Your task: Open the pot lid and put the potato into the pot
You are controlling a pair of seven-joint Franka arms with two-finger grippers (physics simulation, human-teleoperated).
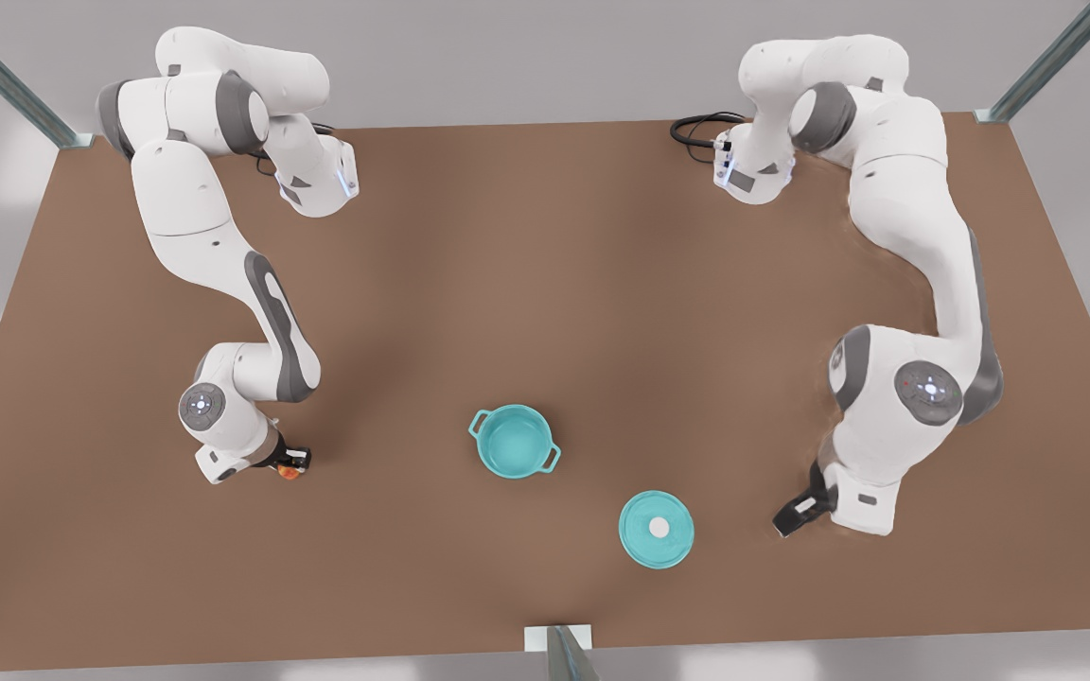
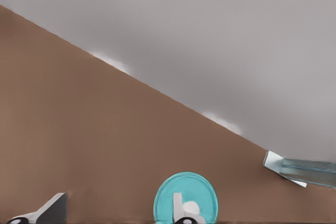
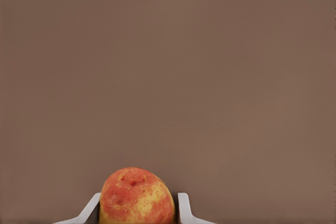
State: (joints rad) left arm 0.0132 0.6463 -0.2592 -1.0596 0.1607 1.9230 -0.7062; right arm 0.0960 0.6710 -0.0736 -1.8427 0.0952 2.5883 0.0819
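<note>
Pot (image 1: 514,441) sits uncovered, nothing inside; right tool (image 1: 292,465) grasps potato (image 3: 137,196); left tool (image 1: 788,518) hangs released beside pot lid (image 1: 657,529).

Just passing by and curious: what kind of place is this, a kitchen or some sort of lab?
Probably a simulated robot test bench, not a kitchen: two white arms stand on a bare brown table framed by metal struts, with just a small teal pot, its lid and a potato.

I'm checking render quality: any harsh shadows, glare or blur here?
Front view: soft even light, barely any shadow around the pot or pot lid, no glare. Right wrist view: the potato, in the right gripper jaws, looks slightly soft. Left wrist view: pale bright patches along the table edge; left gripper open near the lid.
</note>
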